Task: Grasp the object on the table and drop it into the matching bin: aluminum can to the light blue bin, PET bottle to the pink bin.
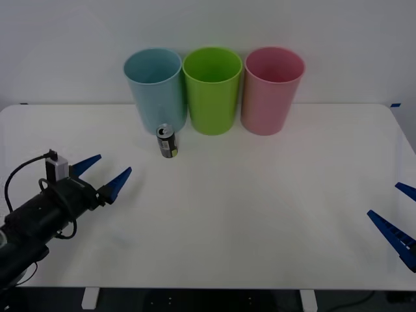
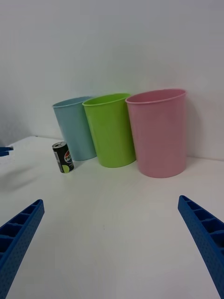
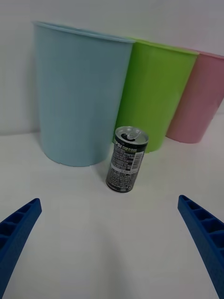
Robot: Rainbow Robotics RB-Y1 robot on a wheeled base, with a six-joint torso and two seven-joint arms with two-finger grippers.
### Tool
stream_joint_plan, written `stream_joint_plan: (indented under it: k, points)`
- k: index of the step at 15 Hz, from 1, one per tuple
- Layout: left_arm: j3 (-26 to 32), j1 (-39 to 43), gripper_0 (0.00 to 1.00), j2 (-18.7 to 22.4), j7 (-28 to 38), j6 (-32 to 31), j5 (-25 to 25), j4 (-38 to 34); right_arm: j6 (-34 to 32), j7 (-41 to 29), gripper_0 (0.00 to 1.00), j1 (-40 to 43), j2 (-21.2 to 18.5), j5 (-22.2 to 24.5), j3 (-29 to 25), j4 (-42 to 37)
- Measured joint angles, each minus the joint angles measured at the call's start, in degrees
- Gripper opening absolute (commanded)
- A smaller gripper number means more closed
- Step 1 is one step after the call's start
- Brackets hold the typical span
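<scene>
— Starting at the robot's left, what was there?

— The left claw point(image 1: 104, 175) hovered over the white counter point(image 1: 260, 214) near its left side, its two blue fingers point(image 1: 119, 183) spread wide apart and holding nothing. A black arm with a looped cable ran back from it toward the near corner.

— And the can?

— The aluminum can point(image 1: 167, 141) stood upright on the counter, ahead of that claw and a little toward the middle, well apart from the fingertips. It was dark, with a silver top and a yellow-green patch on its side. In the left wrist view the can point(image 3: 127, 160) sat between the two open fingers but farther off, its pull-tab top showing.

— What stood behind it?

— Three tall bins in a row against the wall. The light blue bin point(image 1: 155, 88) came first, just behind the can; whether they touched I could not tell. Next was the lime green bin point(image 1: 212, 88), pressed close to the blue one, then the pink bin point(image 1: 271, 88) beside the green.

— And the far right?

— The right claw point(image 1: 402, 214) waited at the counter's right edge, released as well — its blue fingers point(image 2: 205, 233) stood far apart in its own wrist view, nothing between them, well away from the can and bins.
</scene>
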Motion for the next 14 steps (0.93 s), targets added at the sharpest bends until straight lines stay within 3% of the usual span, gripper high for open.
stream_joint_plan:
  k: [10,14]
  points:
    - [-5.6,-4.6,1.00,-8.1,0.0,15.9,-7.6,1.8,0.0,0.0,1.00,0.0,0.0,0.0,0.0,0.0]
    - [-6.7,-6.3,1.00,-10.4,-0.1,19.2,-10.1,3.1,0.0,0.0,1.00,0.0,0.0,0.0,0.0,0.0]
